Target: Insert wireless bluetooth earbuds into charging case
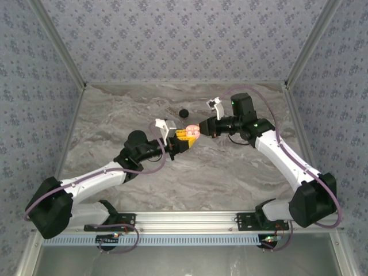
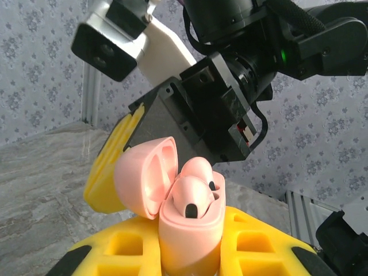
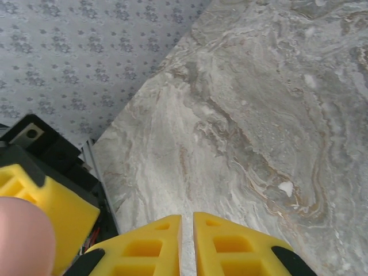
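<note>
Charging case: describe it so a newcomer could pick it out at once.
Over the marble table, look where both arms meet. The charging case sits clamped in the left gripper, between its yellow fingers. It is pink, lid open, unlike the black puck beyond.

The flat tabletop (image 1: 230,172) is grey with marble-like veining. A small black round puck (image 1: 184,112) lies on it, near and just beyond the left gripper (image 1: 187,135).

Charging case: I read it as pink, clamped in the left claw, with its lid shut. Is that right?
Not quite. The charging case is pink and clamped in the left claw, but its lid is open, not shut. The left wrist view shows the lid swung back, with an earbud showing inside the case.
</note>
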Available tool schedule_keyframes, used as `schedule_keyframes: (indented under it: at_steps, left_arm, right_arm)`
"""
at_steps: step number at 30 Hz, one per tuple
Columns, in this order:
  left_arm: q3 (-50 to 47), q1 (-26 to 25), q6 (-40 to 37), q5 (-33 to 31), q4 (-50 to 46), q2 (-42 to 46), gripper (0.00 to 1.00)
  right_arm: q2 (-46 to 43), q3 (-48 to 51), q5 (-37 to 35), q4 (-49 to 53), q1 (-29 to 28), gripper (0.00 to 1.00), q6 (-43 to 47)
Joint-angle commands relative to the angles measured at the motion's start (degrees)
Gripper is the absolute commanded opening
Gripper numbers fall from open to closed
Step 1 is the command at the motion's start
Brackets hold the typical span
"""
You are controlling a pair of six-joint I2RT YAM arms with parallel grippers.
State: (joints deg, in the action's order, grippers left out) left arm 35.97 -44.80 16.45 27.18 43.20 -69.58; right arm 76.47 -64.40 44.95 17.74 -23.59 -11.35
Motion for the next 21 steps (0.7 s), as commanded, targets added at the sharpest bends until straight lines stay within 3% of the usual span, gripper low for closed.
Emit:
schedule_keyframes:
  at_steps: [1,11,21]
  left_arm:
    - [2.34,-0.44,1.03,2.09,3.56,-0.71,0.15]
    - [2.97,-0.4,0.95,1.43,1.73,-1.87,0.15]
    - [2.71,-0.34,1.02,-1.55,-0.3,-2.16,0.15]
  right_arm:
    - [0.27,0.16,4.01,-1.43,0.3,0.14,-0.75]
    - [-1.11,0.31,8.15,-2.42,-0.02,0.14,-0.42]
    - [-3.93,0.94,7.88,-2.4,-0.02,0.14,0.38]
